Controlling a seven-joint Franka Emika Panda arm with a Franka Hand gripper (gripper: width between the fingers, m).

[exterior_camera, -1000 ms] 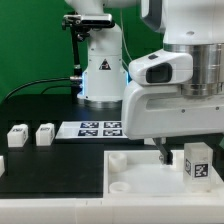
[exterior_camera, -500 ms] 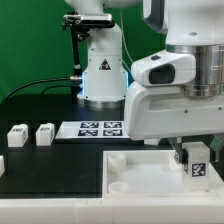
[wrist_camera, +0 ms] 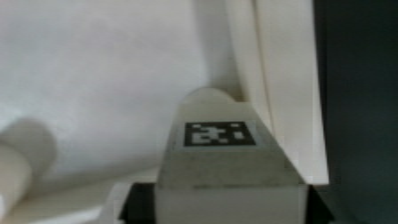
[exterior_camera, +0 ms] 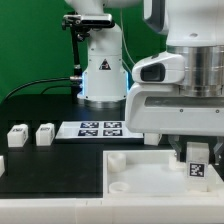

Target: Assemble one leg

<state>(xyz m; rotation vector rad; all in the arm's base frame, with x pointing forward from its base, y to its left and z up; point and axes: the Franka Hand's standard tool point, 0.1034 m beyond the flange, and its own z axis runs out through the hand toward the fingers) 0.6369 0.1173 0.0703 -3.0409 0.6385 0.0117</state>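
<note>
My gripper [exterior_camera: 196, 150] is shut on a leg [exterior_camera: 197, 161], a small white block with a black-and-white tag. It holds the leg upright over the right part of the large white panel [exterior_camera: 140, 178], close to the panel's surface. In the wrist view the leg [wrist_camera: 222, 150] fills the middle between the dark fingers [wrist_camera: 146, 200] of the gripper [wrist_camera: 226, 205], with the panel [wrist_camera: 107, 80] below it near the panel's edge. Whether the leg touches the panel is hidden.
Two more white legs [exterior_camera: 17, 136] [exterior_camera: 45, 133] lie on the black table at the exterior view's left. The marker board [exterior_camera: 98, 128] lies behind the panel. The robot base [exterior_camera: 100, 75] stands at the back. A raised round bump [wrist_camera: 18, 165] shows on the panel.
The arm has shifted slightly toward the exterior view's right with the leg still held. The leg stays over the same part of the panel.
</note>
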